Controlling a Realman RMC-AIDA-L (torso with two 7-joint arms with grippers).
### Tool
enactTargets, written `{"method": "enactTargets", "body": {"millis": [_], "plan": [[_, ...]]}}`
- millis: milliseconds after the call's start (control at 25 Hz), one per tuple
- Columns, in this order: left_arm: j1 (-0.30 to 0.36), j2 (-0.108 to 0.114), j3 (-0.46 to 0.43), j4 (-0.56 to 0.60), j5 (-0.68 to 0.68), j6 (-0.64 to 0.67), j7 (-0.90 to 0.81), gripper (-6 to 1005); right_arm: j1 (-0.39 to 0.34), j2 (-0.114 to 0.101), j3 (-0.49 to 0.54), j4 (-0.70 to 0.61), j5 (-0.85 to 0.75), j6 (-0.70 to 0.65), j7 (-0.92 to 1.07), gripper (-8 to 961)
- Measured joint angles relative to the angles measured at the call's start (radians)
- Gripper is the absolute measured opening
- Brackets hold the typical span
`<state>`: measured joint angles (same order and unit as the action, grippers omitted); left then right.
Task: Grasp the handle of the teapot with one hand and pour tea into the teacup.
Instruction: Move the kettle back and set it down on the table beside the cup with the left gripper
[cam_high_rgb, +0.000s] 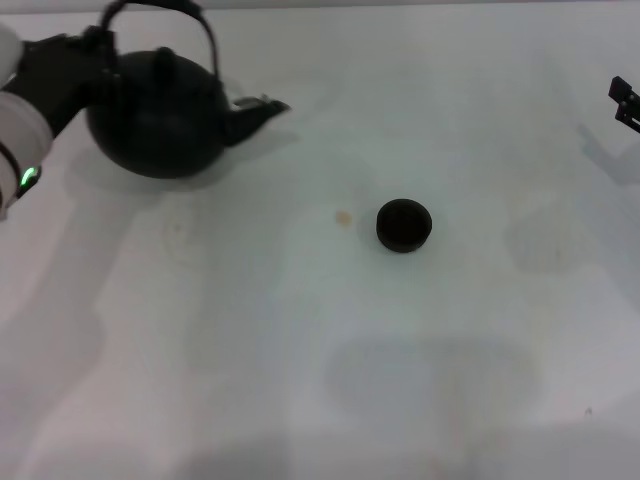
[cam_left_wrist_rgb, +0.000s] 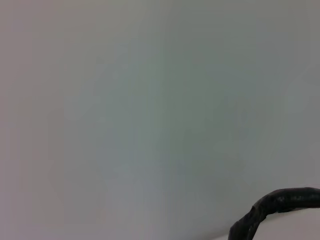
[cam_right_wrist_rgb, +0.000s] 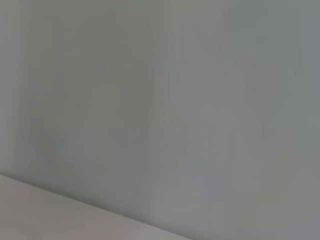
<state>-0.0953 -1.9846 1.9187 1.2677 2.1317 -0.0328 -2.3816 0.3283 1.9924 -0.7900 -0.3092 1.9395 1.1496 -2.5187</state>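
The black teapot (cam_high_rgb: 160, 115) is held in my left gripper above the white table at the far left, its spout (cam_high_rgb: 262, 108) pointing right. Its arched handle (cam_high_rgb: 165, 8) rises over the knobbed lid. My left gripper (cam_high_rgb: 98, 48) is at the left end of the handle, against the pot's upper left side. A piece of the handle also shows in the left wrist view (cam_left_wrist_rgb: 280, 202). The small dark teacup (cam_high_rgb: 403, 225) stands alone near the table's middle, well to the right of and nearer than the teapot. My right gripper (cam_high_rgb: 626, 101) is just inside the far right edge, away from both.
A small tan spot (cam_high_rgb: 343, 216) lies on the white table (cam_high_rgb: 300, 350) just left of the teacup. The right wrist view shows only bare pale surface.
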Motion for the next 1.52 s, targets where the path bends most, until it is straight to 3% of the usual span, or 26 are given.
{"method": "enactTargets", "body": {"millis": [80,200,280,400,520,600,680,880,1000,1520], "plan": [[-0.006,0.024,0.0,0.053,-0.002,0.095,0.031,110,0.0,0.001,0.0,0.0,0.0,0.002,0.0,859],[-0.003,0.035,-0.028,0.125,-0.012,0.218,0.087,110,0.0,0.001,0.0,0.0,-0.001,0.005,0.0,859],[0.007,0.03,-0.073,0.168,-0.041,0.299,0.132,109,0.0,0.002,0.0,-0.001,-0.001,0.006,0.0,859],[0.022,0.018,-0.178,0.205,-0.207,0.439,0.281,109,0.0,0.004,0.0,-0.001,-0.001,0.007,0.0,859],[0.05,-0.021,-0.317,0.198,-0.453,0.59,0.498,110,0.0,0.005,0.0,-0.001,-0.001,0.008,0.0,859],[0.08,-0.076,-0.434,0.157,-0.594,0.7,0.687,110,0.0,0.006,0.0,-0.001,-0.001,0.008,0.0,859],[0.102,-0.096,-0.478,0.111,-0.696,0.75,0.819,110,0.0,0.007,0.0,0.0,-0.001,0.009,0.0,859],[0.138,-0.096,-0.472,-0.117,-1.167,0.874,1.301,109,-0.002,0.007,0.0,0.001,-0.001,0.009,0.0,859],[0.134,-0.094,-0.483,-0.244,-1.331,0.96,1.457,109,-0.003,0.008,0.0,0.001,-0.001,0.009,0.001,859],[0.064,-0.092,-0.507,-0.559,-1.422,1.019,1.62,110,0.005,0.009,-0.013,0.005,-0.001,0.009,0.0,859]]}}
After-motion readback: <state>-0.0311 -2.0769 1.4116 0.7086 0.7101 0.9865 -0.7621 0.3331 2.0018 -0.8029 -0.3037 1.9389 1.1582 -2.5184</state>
